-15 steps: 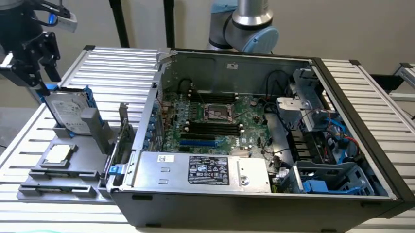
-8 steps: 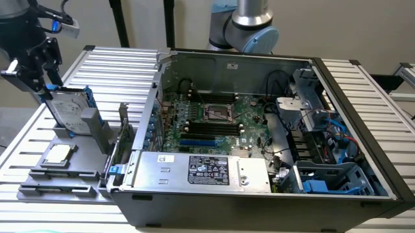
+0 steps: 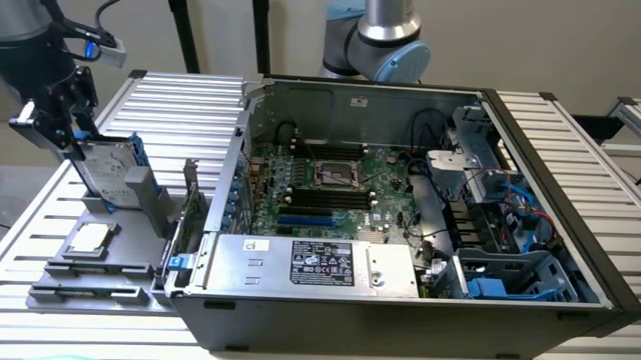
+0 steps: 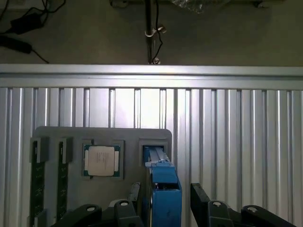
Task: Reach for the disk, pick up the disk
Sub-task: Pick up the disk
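Observation:
The disk (image 3: 108,171) stands on edge in a slot of the grey fixture tray (image 3: 60,289) at the exterior view's left, silver face with white label showing, blue rails along its sides. My gripper (image 3: 82,142) has come down over its top edge. In the wrist view the disk (image 4: 164,189) appears edge-on as a blue rail, with one black finger (image 4: 200,201) a small gap away on one side and the other finger (image 4: 134,195) close on the opposite side. The gripper is open, straddling the disk without clamping it.
A small square silver chip (image 3: 90,238) (image 4: 101,161) lies in the tray beside the disk's slot, and memory sticks (image 4: 38,182) stand in slots further along. An open computer case (image 3: 401,195) with a large silver box (image 3: 320,262) sits on the ribbed metal table (image 3: 180,97).

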Action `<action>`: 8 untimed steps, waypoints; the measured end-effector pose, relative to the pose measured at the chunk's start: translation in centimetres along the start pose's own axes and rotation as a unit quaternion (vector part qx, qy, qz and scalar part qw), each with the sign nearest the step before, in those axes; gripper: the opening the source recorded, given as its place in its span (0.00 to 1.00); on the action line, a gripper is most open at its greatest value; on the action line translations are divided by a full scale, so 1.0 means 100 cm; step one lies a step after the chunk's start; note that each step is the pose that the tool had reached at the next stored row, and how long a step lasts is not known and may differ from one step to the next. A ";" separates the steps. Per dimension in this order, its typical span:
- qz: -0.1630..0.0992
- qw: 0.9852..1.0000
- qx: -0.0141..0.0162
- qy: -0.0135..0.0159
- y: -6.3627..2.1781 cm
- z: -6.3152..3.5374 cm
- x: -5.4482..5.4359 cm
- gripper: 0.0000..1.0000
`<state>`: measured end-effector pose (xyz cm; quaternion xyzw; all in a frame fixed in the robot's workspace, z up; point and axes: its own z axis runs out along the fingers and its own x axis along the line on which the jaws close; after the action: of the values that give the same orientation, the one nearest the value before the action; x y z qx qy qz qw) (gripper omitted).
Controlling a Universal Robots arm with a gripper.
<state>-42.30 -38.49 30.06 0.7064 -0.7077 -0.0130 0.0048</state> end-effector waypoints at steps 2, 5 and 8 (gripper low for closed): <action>-0.001 1.000 0.000 0.000 0.0000 0.0015 0.000 0.54; -0.002 1.000 0.000 0.000 0.0003 0.0043 0.000 0.54; -0.004 1.000 0.000 0.000 0.0007 0.0068 0.000 0.54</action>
<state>-42.39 -38.49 29.38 0.7089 -0.7052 -0.0130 0.0049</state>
